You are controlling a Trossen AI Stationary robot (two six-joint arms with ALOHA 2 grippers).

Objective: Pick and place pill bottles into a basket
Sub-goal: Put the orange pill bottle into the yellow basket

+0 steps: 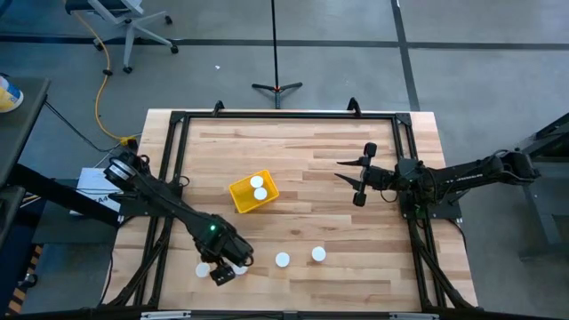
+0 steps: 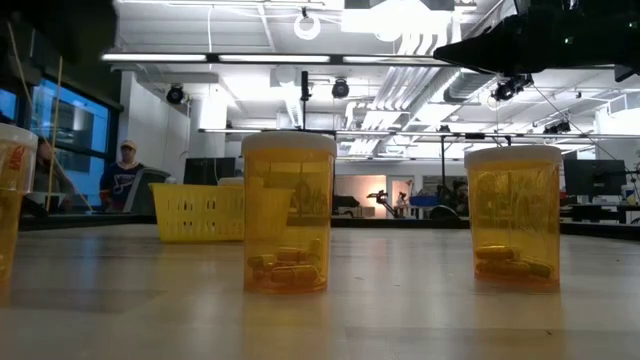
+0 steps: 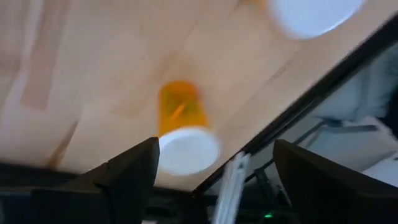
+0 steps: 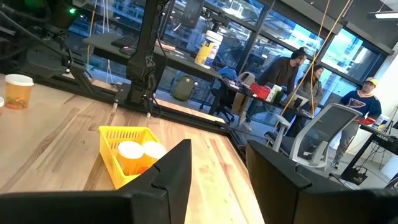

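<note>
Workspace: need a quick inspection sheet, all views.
Surface: pale wooden plank table in a black frame.
Job's things: small yellow plastic basket holding two white-capped pill bottles; two amber bottles standing loose near the front edge, two more by the left arm.
Clutter: nothing seen.
End effectors: left end effector open above an upright bottle; right end effector idle at the right side, holding nothing.
Cables: yellow cable on the floor.
Surroundings: office chair, stand base, people at desks.

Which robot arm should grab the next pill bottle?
The left. Its open gripper hovers right by a pill bottle at the table's near edge. The right gripper waits far from every loose bottle.
</note>
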